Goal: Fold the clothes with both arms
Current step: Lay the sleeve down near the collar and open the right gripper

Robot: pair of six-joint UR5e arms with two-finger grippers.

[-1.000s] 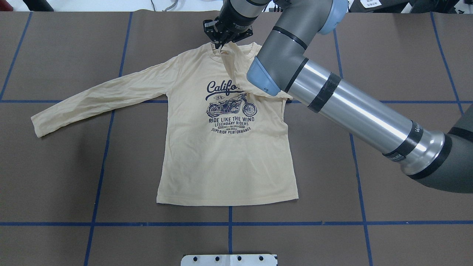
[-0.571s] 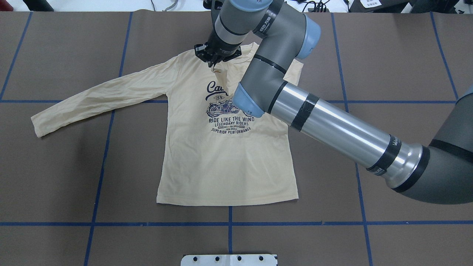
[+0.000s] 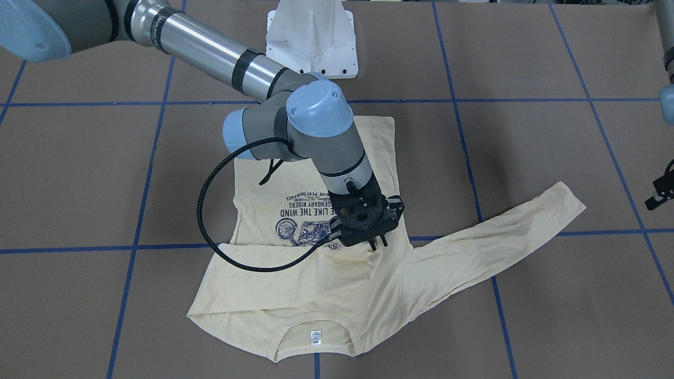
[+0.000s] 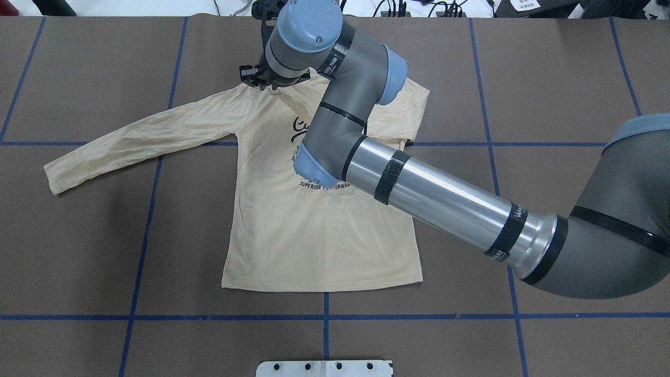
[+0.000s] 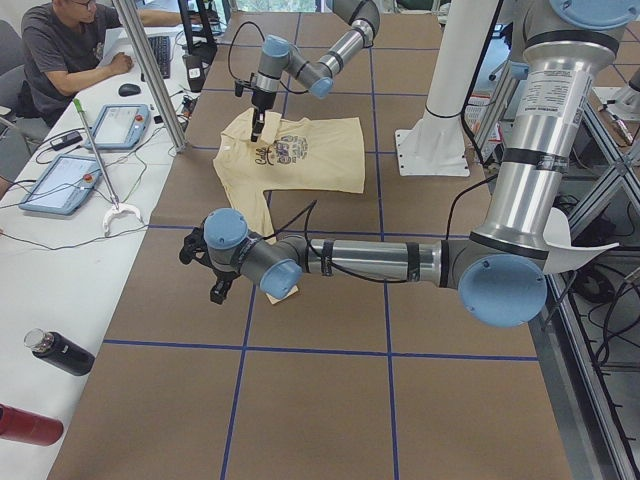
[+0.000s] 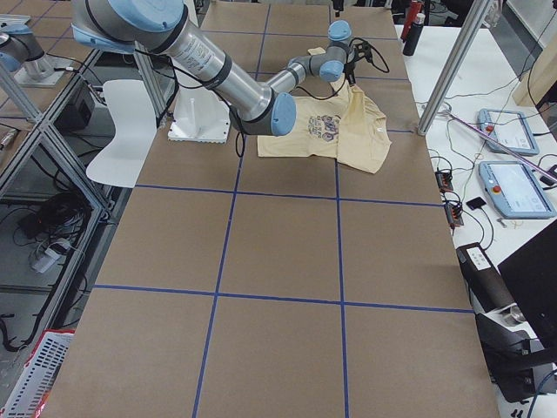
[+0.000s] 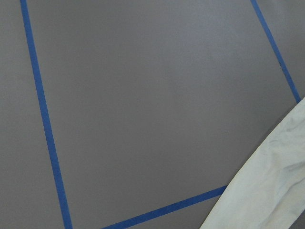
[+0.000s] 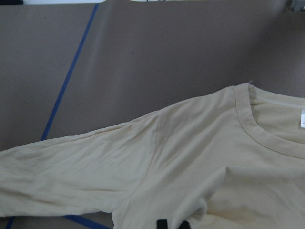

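As the right arm reaches across the garment, the following is recorded:

Item 1, T-shirt (image 4: pixel 314 235): cream-yellow, long-sleeved, lying flat and print-up on the brown table (image 4: pixel 549 78); hem toward the robot's base, collar and neck label (image 3: pixel 315 337) toward the far edge.

Item 2, right sleeve (image 3: pixel 295 284): drawn over the chest and laid across the upper part of the motorcycle print (image 3: pixel 305 221); its end lies near the shirt's opposite shoulder.

Item 3, right gripper (image 3: pixel 376 243): fingers drawn narrow, apparently pinching a tuck of that sleeve's fabric well above the shirt (the wrist view shows puckered cloth at the fingertips).

Item 4, left sleeve (image 4: pixel 141 136): stretched out flat, unfolded, well apart from the body of the shirt.

Item 5, left gripper (image 3: pixel 659 196): off beyond that cuff, over bare table, touching nothing; its fingers are spread wide.

Progress, by judgement: early; one sleeve fold is nearly laid but not released; the second sleeve and the body folds are left.
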